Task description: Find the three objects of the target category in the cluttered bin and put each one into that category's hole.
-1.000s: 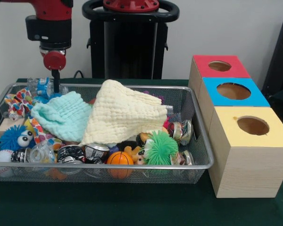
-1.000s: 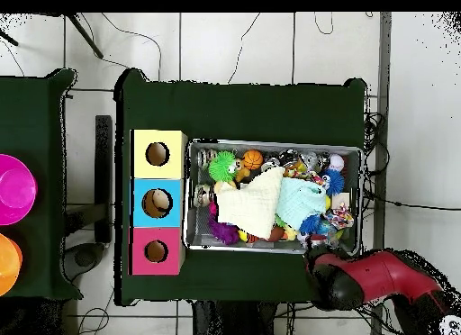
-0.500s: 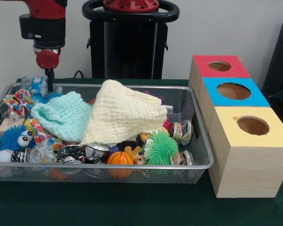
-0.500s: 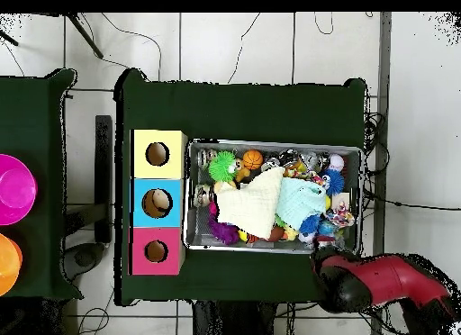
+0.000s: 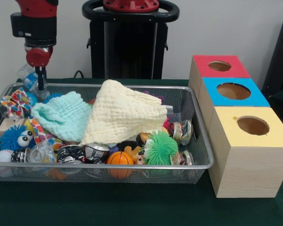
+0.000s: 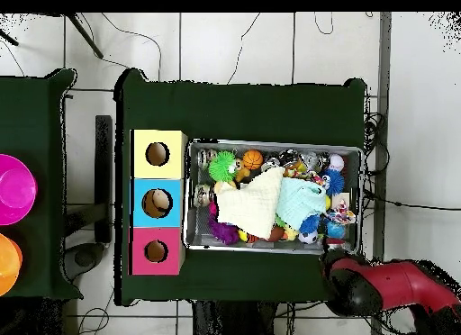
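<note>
Gripper (image 5: 39,77) hangs at the far left corner of the cluttered bin (image 5: 132,165) in the front view, just over the far rim. A thin dark finger runs down from the red knob; against it sits a small clear-and-blue thing (image 5: 31,81), looks like a little plastic bottle. Jaws seem open, not clamped on it, but contact is small and partly hidden, so a judgement only. It sits low among the heap, not clear above it.

Outward from there: bow with coloured spots (image 5: 14,102) just below and to the left, mint cloth (image 5: 63,114) near right of the gripper, yellow cloth (image 5: 125,113) draped over the bin's middle. Near edge: blue fuzzy toy with eyes (image 5: 13,137), baseball (image 5: 2,157), tins, orange ball (image 5: 120,158), green fuzzy ball (image 5: 160,148).

Three boxes stand right of the bin, touching in a row: yellow-top box (image 5: 249,157) nearest, blue-top box (image 5: 233,91) in the middle, red-top box (image 5: 219,66) farthest, each with a round hole on top.

Key relation: the holes lie well to the right of the gripper, the whole bin's long side between them. Next move is likely a small one at the far left corner, to get a grip before any carry. Which hole is the target cannot be told.

Overhead view: red arm (image 6: 396,288) reaches in at the bin corner farthest from the boxes.
</note>
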### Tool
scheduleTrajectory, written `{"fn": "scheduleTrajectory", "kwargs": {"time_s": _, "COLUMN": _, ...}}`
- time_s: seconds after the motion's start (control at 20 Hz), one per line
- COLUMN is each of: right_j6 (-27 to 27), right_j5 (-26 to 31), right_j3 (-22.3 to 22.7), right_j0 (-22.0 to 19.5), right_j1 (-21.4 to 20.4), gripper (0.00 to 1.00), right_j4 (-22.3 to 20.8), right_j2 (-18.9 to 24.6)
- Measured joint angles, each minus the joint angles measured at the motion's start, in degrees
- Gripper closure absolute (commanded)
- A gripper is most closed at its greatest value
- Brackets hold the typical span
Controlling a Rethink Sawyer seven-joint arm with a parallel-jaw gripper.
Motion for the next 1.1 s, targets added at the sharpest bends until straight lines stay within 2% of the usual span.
{"fn": "scheduleTrajectory", "kwargs": {"time_s": 0.35, "right_j6": 0.0, "right_j5": 0.0, "right_j3": -0.3, "right_j0": -1.5, "right_j1": 0.0, "gripper": 0.0, "right_j4": 0.0, "right_j2": 0.1}}
{"fn": "scheduleTrajectory", "kwargs": {"time_s": 1.1, "right_j6": 0.0, "right_j5": 0.0, "right_j3": -0.4, "right_j0": -1.1, "right_j1": 0.1, "gripper": 0.0, "right_j4": 0.0, "right_j2": -0.1}}
